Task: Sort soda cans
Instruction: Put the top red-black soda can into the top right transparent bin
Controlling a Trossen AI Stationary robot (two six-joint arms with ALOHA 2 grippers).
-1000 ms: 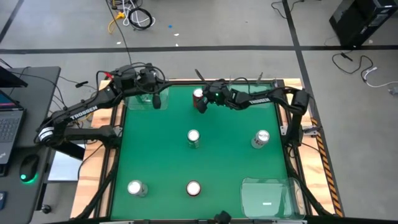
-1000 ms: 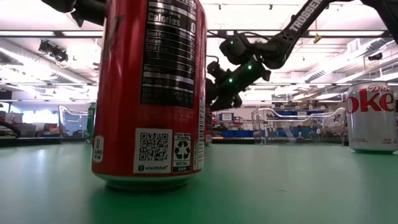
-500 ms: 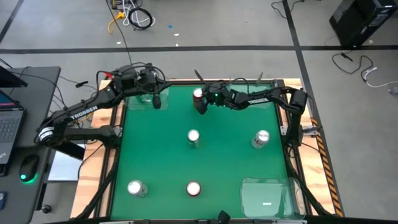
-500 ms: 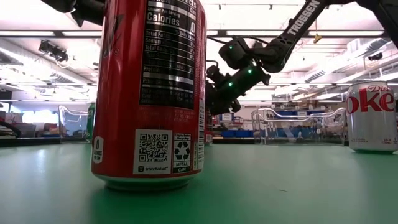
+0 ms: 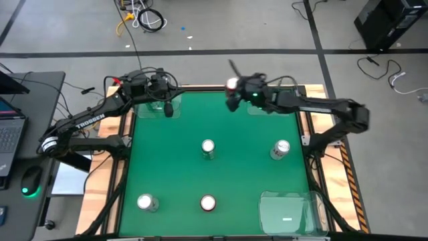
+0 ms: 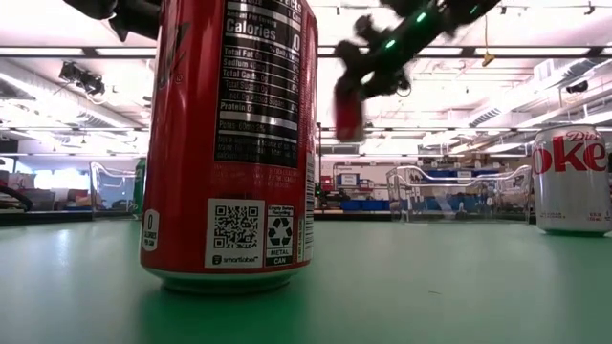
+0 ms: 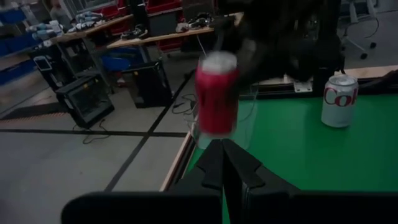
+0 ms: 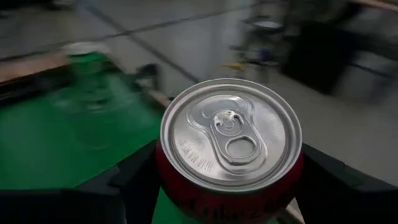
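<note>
Right hand (image 5: 233, 94) clamped on red can (image 8: 229, 149), lifted above surface (image 5: 221, 174). Left hand (image 5: 168, 107) together, empty.

On the green table (image 5: 167, 167), the right gripper (image 5: 234, 90) reaches over the far edge, its fingers closed around a red can (image 5: 232, 84) with a silver top. The left gripper (image 5: 169, 107) sits shut at the far left corner, beside a clear tray (image 5: 152, 107). Four cans stand upright: one at the table's middle (image 5: 208, 148), one toward the right edge (image 5: 281, 148), one near the near left corner (image 5: 145, 201), and one by the near edge's middle (image 5: 208, 202). Another clear tray (image 5: 289, 211) fills the near right corner.
</note>
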